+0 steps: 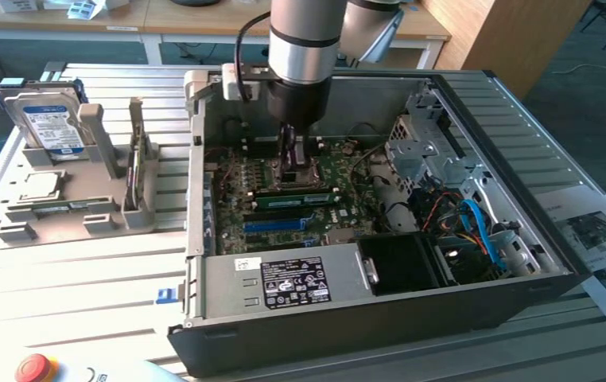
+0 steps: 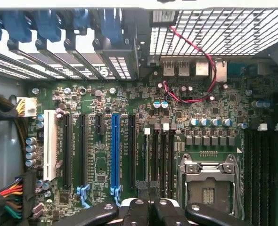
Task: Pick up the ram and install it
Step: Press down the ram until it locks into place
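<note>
Hand (image 1: 297, 159) closed, fingers (image 2: 138, 212) pressed together with nothing visible between them, low inside the open computer case (image 1: 515, 231) over the motherboard (image 2: 186, 122). Ram (image 1: 294, 198): green stick standing on its long edge in a slot at about 6 o'clock from the hand, just beside it; whether fully seated, cannot tell. Judged light, stiff, fragile; hold by its long edges, off the chips. Blue slot (image 2: 115, 153) alongside. Hard drive (image 1: 51, 119) at 9 o'clock, well apart on the tabletop (image 1: 70, 278).
</note>
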{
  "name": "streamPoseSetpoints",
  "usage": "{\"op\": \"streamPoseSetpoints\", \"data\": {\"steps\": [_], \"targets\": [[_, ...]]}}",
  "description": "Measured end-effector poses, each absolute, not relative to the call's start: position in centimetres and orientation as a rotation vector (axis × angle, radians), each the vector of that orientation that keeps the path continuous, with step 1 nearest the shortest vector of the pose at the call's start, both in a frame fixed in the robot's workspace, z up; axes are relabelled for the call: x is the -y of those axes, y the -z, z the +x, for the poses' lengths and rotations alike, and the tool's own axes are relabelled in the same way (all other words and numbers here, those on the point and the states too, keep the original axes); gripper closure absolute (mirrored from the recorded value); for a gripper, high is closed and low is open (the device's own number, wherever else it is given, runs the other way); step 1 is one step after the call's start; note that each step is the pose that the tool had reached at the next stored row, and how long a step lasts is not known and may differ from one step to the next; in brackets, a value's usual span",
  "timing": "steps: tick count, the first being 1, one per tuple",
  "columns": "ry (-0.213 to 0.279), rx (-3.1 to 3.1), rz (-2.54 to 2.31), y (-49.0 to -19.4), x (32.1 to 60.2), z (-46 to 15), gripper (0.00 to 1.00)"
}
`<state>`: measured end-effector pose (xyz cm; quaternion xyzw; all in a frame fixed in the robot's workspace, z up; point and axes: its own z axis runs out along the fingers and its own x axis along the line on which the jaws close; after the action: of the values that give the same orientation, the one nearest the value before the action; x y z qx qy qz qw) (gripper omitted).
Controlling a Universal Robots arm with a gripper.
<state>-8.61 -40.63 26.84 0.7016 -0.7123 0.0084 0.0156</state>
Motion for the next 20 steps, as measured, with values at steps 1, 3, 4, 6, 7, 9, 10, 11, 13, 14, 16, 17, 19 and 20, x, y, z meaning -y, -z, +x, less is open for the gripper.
{"op": "streamPoseSetpoints", "data": {"steps": [1,3,4,6,7,9,10,11,13,14,16,17,19,20], "targets": [[-0.027,2.216,2.182,-27.0,40.6,-8.6,0.90],[-0.027,2.216,2.182,-27.4,40.6,-8.6,0.90],[-0.028,2.215,2.182,-27.6,40.6,-8.6,0.90],[-0.029,2.215,2.182,-28.0,40.6,-8.6,0.90],[-0.029,2.215,2.181,-28.2,40.6,-8.6,0.90],[-0.031,2.214,2.180,-28.7,40.6,-8.6,0.90],[-0.032,2.214,2.180,-28.9,40.6,-8.6,0.90],[-0.033,2.213,2.180,-29.1,40.6,-8.6,0.90],[-0.034,2.212,2.179,-29.6,40.6,-8.6,0.90],[-0.035,2.212,2.178,-29.8,40.6,-8.6,0.90],[-0.037,2.211,2.178,-30.2,40.6,-8.6,0.90],[-0.038,2.211,2.177,-30.4,40.6,-8.6,0.90],[-0.039,2.210,2.176,-30.8,40.6,-8.6,0.90],[-0.040,2.210,2.176,-31.0,40.6,-8.6,0.90]]}}
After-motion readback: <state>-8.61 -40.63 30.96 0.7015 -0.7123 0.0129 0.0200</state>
